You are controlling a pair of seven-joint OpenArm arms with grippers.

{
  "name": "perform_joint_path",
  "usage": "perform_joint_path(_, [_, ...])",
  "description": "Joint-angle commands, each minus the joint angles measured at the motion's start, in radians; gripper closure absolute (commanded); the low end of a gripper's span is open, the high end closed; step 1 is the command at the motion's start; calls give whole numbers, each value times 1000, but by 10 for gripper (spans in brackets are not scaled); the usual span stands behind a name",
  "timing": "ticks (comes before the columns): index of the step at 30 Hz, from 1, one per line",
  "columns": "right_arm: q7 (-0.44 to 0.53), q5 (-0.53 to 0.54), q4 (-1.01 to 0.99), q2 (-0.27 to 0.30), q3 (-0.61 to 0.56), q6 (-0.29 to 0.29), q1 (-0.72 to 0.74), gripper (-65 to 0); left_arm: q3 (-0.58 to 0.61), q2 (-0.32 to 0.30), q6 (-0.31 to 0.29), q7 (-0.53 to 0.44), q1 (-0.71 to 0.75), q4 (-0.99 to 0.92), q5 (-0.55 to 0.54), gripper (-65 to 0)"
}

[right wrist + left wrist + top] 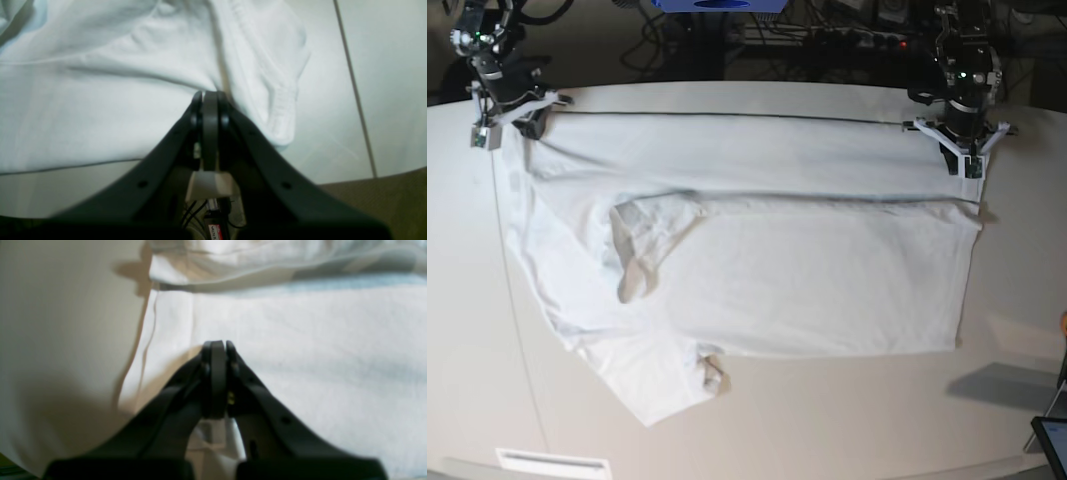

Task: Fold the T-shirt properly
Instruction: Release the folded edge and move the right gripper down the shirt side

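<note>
1. T-shirt is being spread flat across the off-white tabletop, one sleeve folded inward.
2. Its far edge is being pinched by the closed left gripper and the closed right gripper.

Both arms are reaching down at the far side of the scene, well apart. The left gripper is hanging at the far right with jaws pressed together; the right gripper is sitting at the far left, jaws likewise closed.
</note>
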Motion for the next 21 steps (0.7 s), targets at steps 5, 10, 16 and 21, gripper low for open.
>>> perform_joint_path(5, [-181,-66,-29,-4,1,-35,-57,-9,0,-5,-4,97,55,-13,16,0])
perform_joint_path(10, [-182,-67,-29,-4,1,-35,-52,-9,-6,-5,-4,97,75,-11,16,0])
perform_joint_path(16, [-182,-67,-29,-3,1,-35,-51,-9,-6,-7,-4,97,100,-3,16,0])
perform_joint_path(21, [-185,-67,-29,-3,1,-35,-54,-9,-9,-5,-4,97,101,-5,16,0])
